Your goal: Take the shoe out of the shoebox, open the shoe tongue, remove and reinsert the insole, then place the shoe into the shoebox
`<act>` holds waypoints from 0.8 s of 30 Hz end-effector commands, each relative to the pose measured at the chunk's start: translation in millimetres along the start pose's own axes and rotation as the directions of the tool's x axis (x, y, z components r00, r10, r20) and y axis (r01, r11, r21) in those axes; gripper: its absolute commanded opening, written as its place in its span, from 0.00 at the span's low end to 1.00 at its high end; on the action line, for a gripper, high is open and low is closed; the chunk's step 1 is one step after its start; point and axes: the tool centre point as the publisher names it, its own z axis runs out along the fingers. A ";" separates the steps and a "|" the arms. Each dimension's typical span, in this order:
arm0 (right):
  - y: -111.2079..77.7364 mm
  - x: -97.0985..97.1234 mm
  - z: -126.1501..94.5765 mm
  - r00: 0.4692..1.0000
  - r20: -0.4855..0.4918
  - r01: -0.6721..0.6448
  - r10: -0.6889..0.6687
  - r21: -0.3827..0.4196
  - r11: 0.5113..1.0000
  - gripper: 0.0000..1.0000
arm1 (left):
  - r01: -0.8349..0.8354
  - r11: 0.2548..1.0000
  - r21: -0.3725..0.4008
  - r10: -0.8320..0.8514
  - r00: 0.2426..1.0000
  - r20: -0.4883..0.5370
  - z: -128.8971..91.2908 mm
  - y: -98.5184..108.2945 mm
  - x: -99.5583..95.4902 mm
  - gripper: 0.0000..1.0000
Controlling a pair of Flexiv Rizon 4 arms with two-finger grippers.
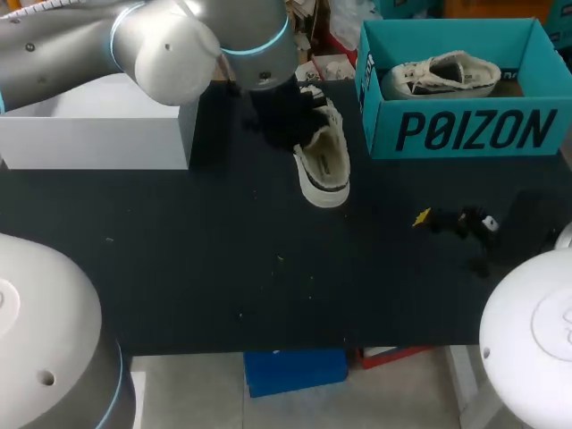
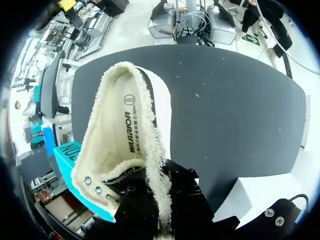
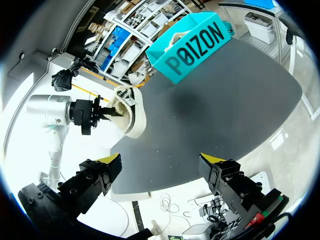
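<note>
While the shoe [image 1: 326,161] lay out of the shoebox [image 1: 465,130], toward the far side of the tabletop [image 1: 223,259] and just beside the box's left front corner, the left gripper [image 2: 160,205] was clenched on it. Its dark fingers pinched the fleece-lined rim from both sides near the eyelets, though their yellow tips were hidden. From that grip the shoe's long axis ran straight away from the left fingers, heel farthest out, and the mouth faced the left wrist camera, so only the heel part of the insole [image 2: 127,135] showed. Whether the sole rested on the tabletop or hung just clear of it could not be told.

The right gripper [image 3: 160,160] was well apart, high over the tabletop's right side, its fingers spread wide and empty. They pointed roughly toward the shoe, which lay ahead of them and a little to one side. A second shoe [image 1: 442,76] lay inside the shoebox.

By my judgement the left arm was the holder. Pulling the insole would fall to the right arm, which would have to cross the open stretch and enter the mouth along the shoe's length.
</note>
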 end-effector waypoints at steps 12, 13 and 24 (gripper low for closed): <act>1.4 -5.6 -1.8 1.000 -0.012 -0.009 0.011 0.120 0.993 1.00 | 0.090 0.995 -0.046 -0.087 0.994 0.068 -90.0 21.6 -2.3 0.00; 1.4 -5.6 -1.8 1.000 -0.012 -0.009 0.011 0.120 0.993 1.00 | 0.119 0.992 -0.047 -0.115 0.990 0.083 -92.6 26.1 1.3 0.00; 1.4 -5.6 -1.8 1.000 -0.012 -0.009 0.011 0.120 0.993 1.00 | 0.405 0.903 -0.144 -0.389 0.913 0.126 -112.7 86.9 81.9 0.00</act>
